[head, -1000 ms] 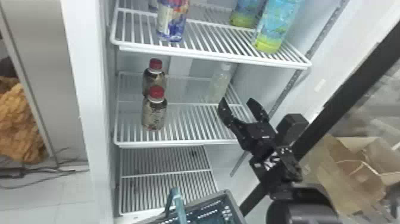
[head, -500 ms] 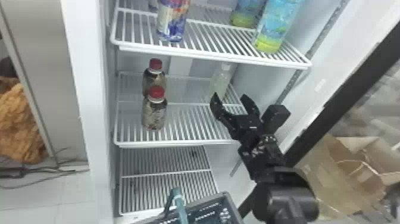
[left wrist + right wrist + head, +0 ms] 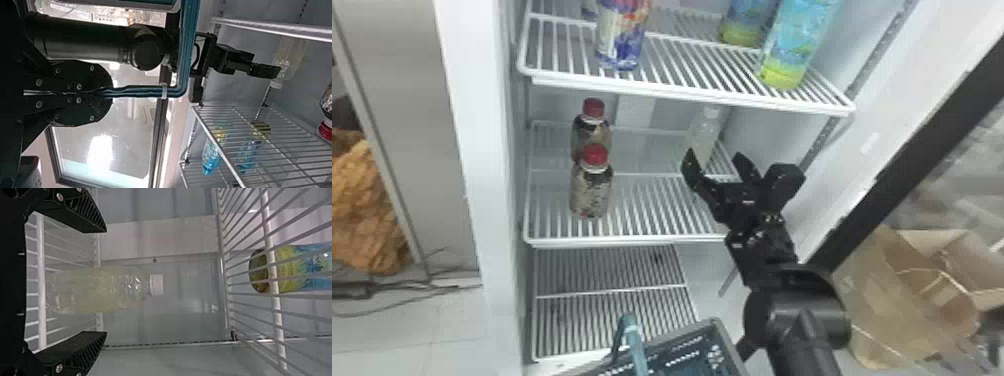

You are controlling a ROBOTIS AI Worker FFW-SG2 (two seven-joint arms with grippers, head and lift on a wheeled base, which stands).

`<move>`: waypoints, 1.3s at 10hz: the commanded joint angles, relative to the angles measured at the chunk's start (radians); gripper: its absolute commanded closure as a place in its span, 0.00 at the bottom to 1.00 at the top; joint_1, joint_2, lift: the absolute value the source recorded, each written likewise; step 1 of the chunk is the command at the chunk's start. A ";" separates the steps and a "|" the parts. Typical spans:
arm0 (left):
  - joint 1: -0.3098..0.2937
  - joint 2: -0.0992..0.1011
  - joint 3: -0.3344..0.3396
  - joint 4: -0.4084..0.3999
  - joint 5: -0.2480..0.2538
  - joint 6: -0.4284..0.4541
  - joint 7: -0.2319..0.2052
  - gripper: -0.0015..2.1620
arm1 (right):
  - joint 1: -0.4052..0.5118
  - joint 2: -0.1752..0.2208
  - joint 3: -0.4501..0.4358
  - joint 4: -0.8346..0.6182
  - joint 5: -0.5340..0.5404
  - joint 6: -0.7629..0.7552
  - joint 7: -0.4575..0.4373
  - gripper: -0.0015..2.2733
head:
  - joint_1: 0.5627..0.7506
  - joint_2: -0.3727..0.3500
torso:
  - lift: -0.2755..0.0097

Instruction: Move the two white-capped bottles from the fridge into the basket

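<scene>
In the head view my right gripper (image 3: 714, 156) stands open in front of a clear, white-capped bottle (image 3: 706, 131) at the middle shelf's right rear. The right wrist view has this upright bottle (image 3: 94, 290) between the fingers of the right gripper (image 3: 105, 281), with space on both sides. One white-capped bottle can be made out. In the left wrist view my left gripper (image 3: 96, 93) is shut on the teal basket handle (image 3: 137, 92). The dark basket (image 3: 714, 325) hangs low before the fridge, its handle (image 3: 632, 340) upright.
Two red-capped bottles (image 3: 591, 192) stand on the left of the middle shelf (image 3: 642, 242). Colourful bottles (image 3: 794, 50) occupy the upper shelf (image 3: 682, 95), whose front edge overhangs. The open door's black frame (image 3: 897, 170) and cardboard boxes (image 3: 897, 300) are at the right.
My right arm has swung left and its gripper has gone deeper into the fridge, closer to the white-capped bottle. Its fingers have stayed open, and the bottles have kept their places.
</scene>
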 commanded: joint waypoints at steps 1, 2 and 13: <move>0.000 0.000 0.000 0.000 0.000 0.000 0.000 0.52 | -0.035 -0.003 0.000 0.048 0.004 0.000 -0.002 0.05 | 0.70 0.03 | 0.05; 0.000 0.000 0.000 0.000 0.000 0.000 0.000 0.52 | -0.057 -0.006 0.002 0.079 0.004 0.000 -0.004 0.05 | 0.70 0.03 | 0.05; -0.002 -0.002 -0.004 0.000 0.004 -0.005 0.001 0.52 | -0.249 -0.020 0.096 0.315 0.018 -0.022 -0.113 0.12 | 0.70 0.03 | 0.05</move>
